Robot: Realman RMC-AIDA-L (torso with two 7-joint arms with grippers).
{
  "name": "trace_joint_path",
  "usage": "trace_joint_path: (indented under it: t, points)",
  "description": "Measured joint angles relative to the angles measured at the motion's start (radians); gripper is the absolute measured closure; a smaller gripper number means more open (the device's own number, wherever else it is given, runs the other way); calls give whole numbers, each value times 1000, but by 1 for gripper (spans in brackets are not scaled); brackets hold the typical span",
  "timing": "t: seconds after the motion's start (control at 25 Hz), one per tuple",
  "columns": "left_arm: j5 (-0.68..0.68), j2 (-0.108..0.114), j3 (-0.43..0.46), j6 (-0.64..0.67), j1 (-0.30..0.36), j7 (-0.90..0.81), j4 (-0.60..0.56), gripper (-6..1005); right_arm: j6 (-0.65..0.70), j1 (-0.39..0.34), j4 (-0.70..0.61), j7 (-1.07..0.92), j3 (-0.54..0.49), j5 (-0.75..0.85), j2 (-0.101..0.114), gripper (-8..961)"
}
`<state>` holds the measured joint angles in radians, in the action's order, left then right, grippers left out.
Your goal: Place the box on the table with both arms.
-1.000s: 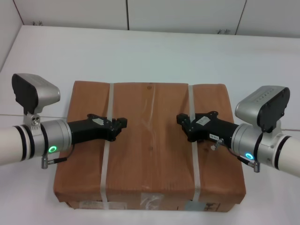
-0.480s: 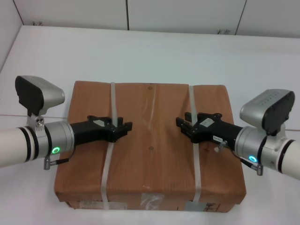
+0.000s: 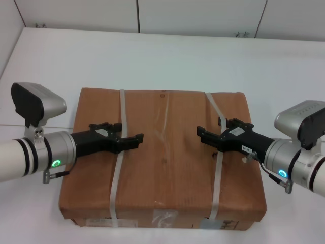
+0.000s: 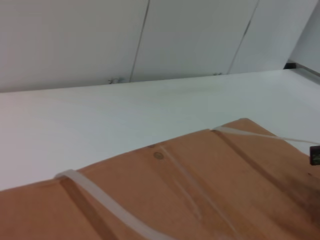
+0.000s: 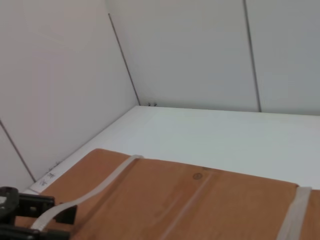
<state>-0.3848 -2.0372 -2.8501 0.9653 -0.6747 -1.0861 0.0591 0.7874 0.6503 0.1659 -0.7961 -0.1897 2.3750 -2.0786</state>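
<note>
Surface: white matte table [image 3: 167, 56], panelled wall behind; cardboard box [image 3: 165, 152] lies flat on it, near edge toward the robot, labels on the near side.
Left gripper: left gripper [image 3: 133, 140] sits over the box top, fingertips just past the left strap [image 3: 118, 168], toward the box's middle. Strap looks lifted where it crosses the fingers, so it seems hooked on them; fingers apart, as far as the head view shows.
Tape seam: clear tape [image 3: 163, 127] runs between the two grippers, clear of both.
Right gripper: right gripper [image 3: 203, 136] mirrors the left; the right strap [image 3: 217, 168] is raised and bent across the finger bodies. Fingers spread, strap caught on them rather than pinched.
Handling (judgement): box is large and stiff, probably weighty; bare cardboard offers small fingers no pinch point. Straps are the only real hold, thin and slick, so load may slide along the fingers.
Risk (judgement): uneven pull would tilt the box.
</note>
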Motion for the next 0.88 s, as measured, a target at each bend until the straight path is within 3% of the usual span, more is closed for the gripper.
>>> trace_joint_path:
  t: [0.28,0.52,0.68,0.88]
  points:
    - [-27,5,0,2,4,10,5,188,23,-12,-13,0,-8,-1,0,155]
    - [-50,9,0,29,11,12,7,188,136,-49,-65,-1,-60,-2,0,80]
    - [-107,18,0,95,30,13,23,188,259,-71,-113,0,-74,-2,1,79]
    - [-193,33,-5,348,72,54,80,188,540,-76,-216,19,-29,22,6,79]
